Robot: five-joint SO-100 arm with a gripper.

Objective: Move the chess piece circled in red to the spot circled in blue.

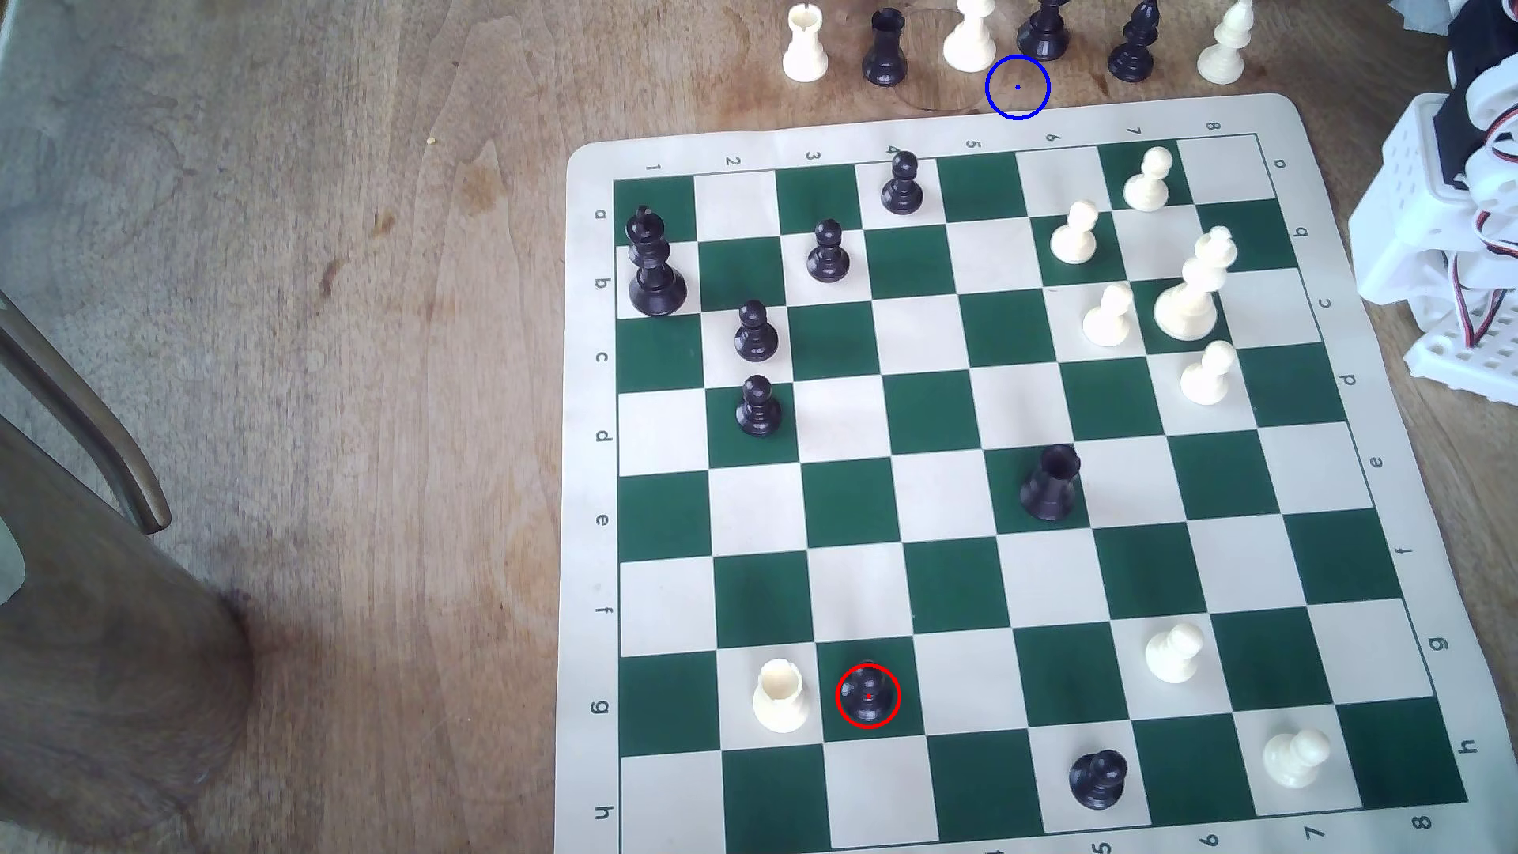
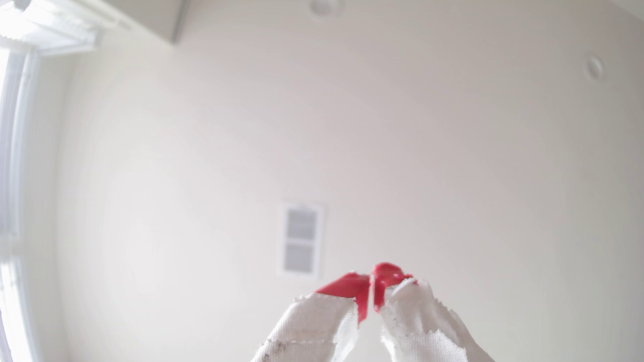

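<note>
A: Going left to right in the exterior view, what stands by the target?

B: A cream plastic rook (image 1: 779,695), then just beside it the small glossy black pawn (image 1: 868,694), ringed red on a green square of row g. The blue-ringed patch of bare wood (image 1: 1017,87) is well apart, beyond the board.

A: Handling?

B: Probably light, rigid and slick; pinch under the ball head, at the collar.

A: The claw?

B: The red-tipped, cloth-wrapped gripper (image 2: 372,290) is pressed together, empty, aimed at the ceiling.

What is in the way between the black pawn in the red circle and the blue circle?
The chess piece must cross nearly the whole board to reach the spot. No piece sits right on the straight line; the black rook stands off to one side. A cream piece and a black piece flank the spot.
</note>
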